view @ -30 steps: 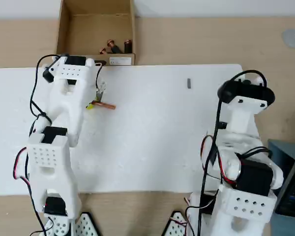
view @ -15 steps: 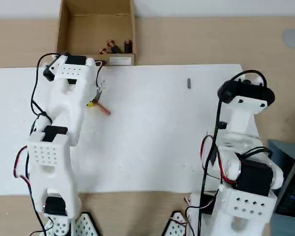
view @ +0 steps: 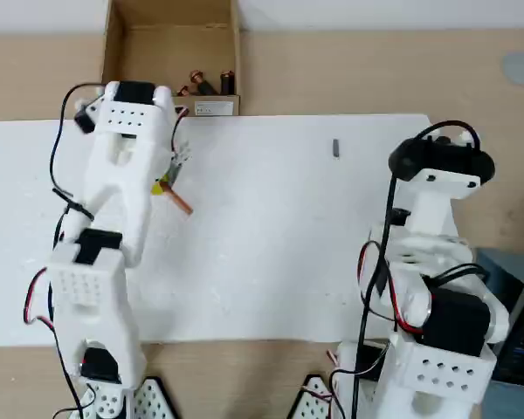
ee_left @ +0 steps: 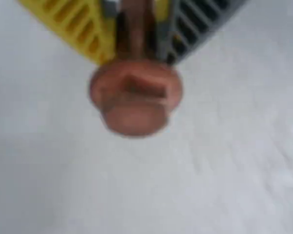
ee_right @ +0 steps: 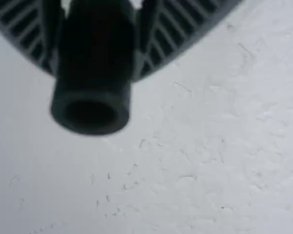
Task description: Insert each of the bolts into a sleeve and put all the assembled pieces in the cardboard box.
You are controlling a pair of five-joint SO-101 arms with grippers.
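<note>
Clamping copper-coloured metal bolt [ee_left: 135, 100] in left gripper [ee_left: 136, 34], near white foam sheet's [view: 288, 244] left edge. Pinching dark hollow cylindrical sleeve [ee_right: 91, 97] in right gripper [ee_right: 95, 24].

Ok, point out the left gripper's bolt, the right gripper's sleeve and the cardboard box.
bolt [ee_left: 134, 97]: left wrist view, on its head.
sleeve [ee_right: 95, 53]: right wrist view, on its barrel.
cardboard box [view: 162, 57]: high view, on its bare floor.

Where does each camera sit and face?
High view: fixed overhead, looking down on the left arm, right arm, mat and box.
Left wrist view: on that wrist, facing the mat past the left gripper clamping a bolt.
Right wrist view: likewise, right gripper clamping a sleeve.
Shared: the bolt, in high and left wrist views.
</note>
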